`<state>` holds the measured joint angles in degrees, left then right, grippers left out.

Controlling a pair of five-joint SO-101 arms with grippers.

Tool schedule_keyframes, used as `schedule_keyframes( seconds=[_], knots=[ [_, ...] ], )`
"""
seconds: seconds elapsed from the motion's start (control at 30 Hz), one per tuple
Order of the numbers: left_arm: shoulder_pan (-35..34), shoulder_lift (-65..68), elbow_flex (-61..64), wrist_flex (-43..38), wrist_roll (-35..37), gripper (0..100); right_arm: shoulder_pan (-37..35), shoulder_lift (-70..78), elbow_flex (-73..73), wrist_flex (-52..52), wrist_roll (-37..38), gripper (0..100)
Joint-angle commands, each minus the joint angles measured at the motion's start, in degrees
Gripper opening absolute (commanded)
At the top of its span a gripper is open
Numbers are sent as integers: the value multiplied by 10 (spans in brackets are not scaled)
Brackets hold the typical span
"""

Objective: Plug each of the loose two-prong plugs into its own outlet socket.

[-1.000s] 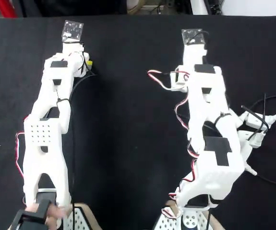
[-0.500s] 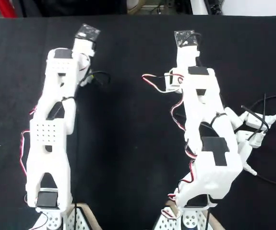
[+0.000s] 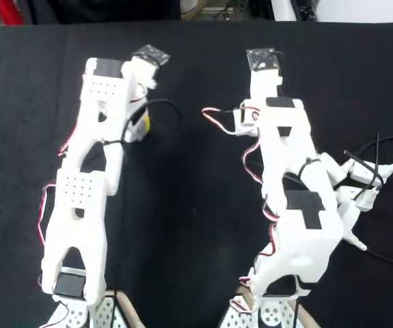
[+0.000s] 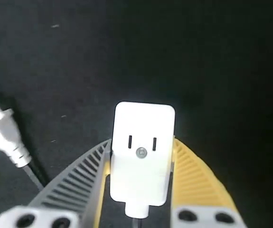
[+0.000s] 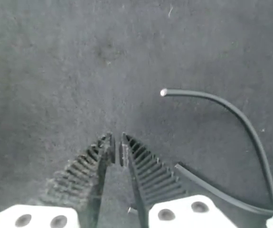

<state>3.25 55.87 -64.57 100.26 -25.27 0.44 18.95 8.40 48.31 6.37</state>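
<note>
Observed at far left in the left wrist view: white two-prong plug (image 4: 3,135) with silver collar and black cord, lying on the black tablecloth (image 4: 198,57), just beside the left claw (image 4: 142,142) but apart from it. Found grasped in that claw: white rectangular outlet socket (image 4: 142,156), rounded corners, two slots and one round hole facing the camera, pinched between grey finger (image 4: 86,164) and yellow finger (image 4: 193,171). Further right, right claw (image 5: 116,148) noted clenched on nothing, low over the cloth, near a loose black cable (image 5: 221,107) with bare cut end. Against one second ago: recorded rightward swing of left arm (image 3: 90,178) toward table centre, slight leftward shift of right arm (image 3: 292,184).
</note>
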Motion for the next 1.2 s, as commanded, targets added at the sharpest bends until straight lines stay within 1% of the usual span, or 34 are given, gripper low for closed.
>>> schedule_keyframes(
  seconds=[0.0,0.1,0.2,0.33,0.4,0.5,0.57,0.6,0.67,0.7,0.73,0.83,0.93,1.0,1.07,1.17],
  knots=[
    [0,-51,7,8,5,25,-3,1,-25,-7,0,12],
    [-22,-120,68,8,26,27,-3,2,-25,-8,0,12],
    [-30,-216,192,8,39,27,-3,2,-25,-8,0,12],
    [7,-372,381,-2,40,27,-3,2,-23,-8,-1,12],
    [33,-450,478,-30,40,27,-3,2,-22,-8,-1,12],
    [67,-573,632,-106,39,27,-3,3,-22,-8,-1,12],
    [77,-643,742,-191,17,27,-3,3,-22,-8,-4,12],
    [76,-673,801,-243,-14,27,-3,3,-22,-8,-4,12],
    [75,-710,920,-345,-102,27,-2,3,-22,-8,-4,12],
    [81,-727,975,-379,-138,27,-2,3,-22,-8,-4,12],
    [93,-738,1023,-394,-169,27,-2,3,-21,-7,-4,12],
    [121,-775,1101,-397,-234,27,-3,3,-21,-7,-4,12],
    [131,-816,1132,-391,-265,28,-3,3,-21,-7,-4,12],
    [145,-847,1142,-350,-289,28,-2,3,-21,-7,-4,12],
    [175,-883,1154,-296,-313,28,-3,3,-21,-7,-4,12],
    [204,-961,1175,-258,-298,27,-3,3,-21,-8,-4,12]
  ],
)
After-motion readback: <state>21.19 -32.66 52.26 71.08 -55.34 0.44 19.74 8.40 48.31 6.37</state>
